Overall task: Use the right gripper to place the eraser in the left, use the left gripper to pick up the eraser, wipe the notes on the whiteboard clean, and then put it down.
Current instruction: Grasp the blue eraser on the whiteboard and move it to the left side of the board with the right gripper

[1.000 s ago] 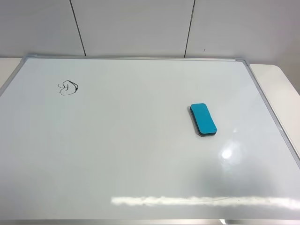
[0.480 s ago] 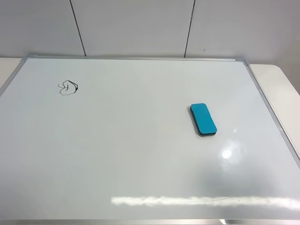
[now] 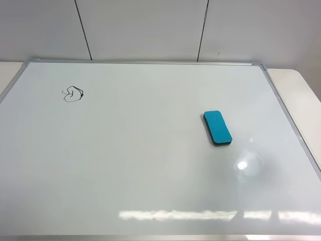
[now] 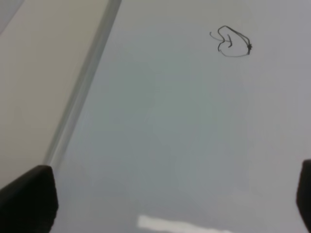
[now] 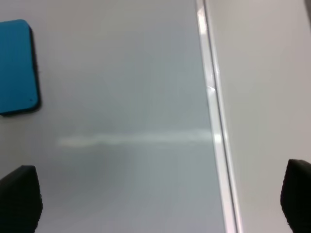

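Exterior high: whiteboard [image 3: 150,150] on pale table [image 3: 302,88] — left fingers [image 4: 29,200], right fingers [image 5: 19,200] spread wide.

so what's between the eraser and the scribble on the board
Nothing: only bare whiteboard runs between the eraser and the scribble, as the exterior high view shows.

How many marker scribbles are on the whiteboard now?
1. The black scribble sits near the far left corner of the whiteboard, far from the blue eraser on its right half. The glare along the near edge could hide faint marks.
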You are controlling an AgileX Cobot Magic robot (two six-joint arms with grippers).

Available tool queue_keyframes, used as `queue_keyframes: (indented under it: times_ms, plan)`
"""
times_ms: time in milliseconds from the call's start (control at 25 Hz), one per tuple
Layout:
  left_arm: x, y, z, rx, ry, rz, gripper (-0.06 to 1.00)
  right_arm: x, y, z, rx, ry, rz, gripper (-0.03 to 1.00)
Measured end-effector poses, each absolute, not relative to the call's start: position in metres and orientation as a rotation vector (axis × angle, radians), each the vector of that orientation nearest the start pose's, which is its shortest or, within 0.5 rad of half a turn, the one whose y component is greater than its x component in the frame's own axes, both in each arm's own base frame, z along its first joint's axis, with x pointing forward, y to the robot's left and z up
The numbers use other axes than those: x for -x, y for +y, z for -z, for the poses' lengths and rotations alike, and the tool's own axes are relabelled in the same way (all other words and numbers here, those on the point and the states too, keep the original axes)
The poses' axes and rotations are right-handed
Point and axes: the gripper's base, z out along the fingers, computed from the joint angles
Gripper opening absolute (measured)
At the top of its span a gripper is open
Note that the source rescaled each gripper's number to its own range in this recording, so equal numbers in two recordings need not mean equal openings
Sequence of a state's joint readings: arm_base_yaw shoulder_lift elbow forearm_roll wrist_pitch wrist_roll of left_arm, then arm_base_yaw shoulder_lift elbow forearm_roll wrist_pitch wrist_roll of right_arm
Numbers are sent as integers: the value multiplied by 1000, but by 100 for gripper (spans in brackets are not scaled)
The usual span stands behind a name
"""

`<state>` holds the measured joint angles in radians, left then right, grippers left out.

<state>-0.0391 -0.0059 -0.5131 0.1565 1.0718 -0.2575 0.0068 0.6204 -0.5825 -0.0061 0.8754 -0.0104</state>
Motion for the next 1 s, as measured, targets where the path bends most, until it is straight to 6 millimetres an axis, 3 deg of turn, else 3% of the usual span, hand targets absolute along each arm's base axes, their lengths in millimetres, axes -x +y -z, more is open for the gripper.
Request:
queue_keyframes:
  times_ms: [280, 360, 440, 520, 600, 840, 1000]
  plan:
    - [8, 13, -281, 231, 2013, 0, 100, -206, 26, -284, 73, 2521, -368, 86]
    - [8, 13, -281, 231, 2013, 0, 100, -230, 35, -285, 119, 2509, -486, 74]
    - [8, 13, -281, 231, 2013, 0, 100, -249, 45, -281, 164, 2508, -565, 53]
    - [8, 13, -281, 231, 2013, 0, 100, -263, 61, -280, 236, 2502, -611, 25]
    - [8, 13, -281, 231, 2013, 0, 100, -273, 79, -276, 322, 2498, -613, 9]
    - [8, 13, -281, 231, 2013, 0, 100, -279, 139, -246, 571, 2519, -468, 0]
    - [8, 13, -281, 231, 2013, 0, 100, -278, 150, -217, 614, 2651, -274, 0]
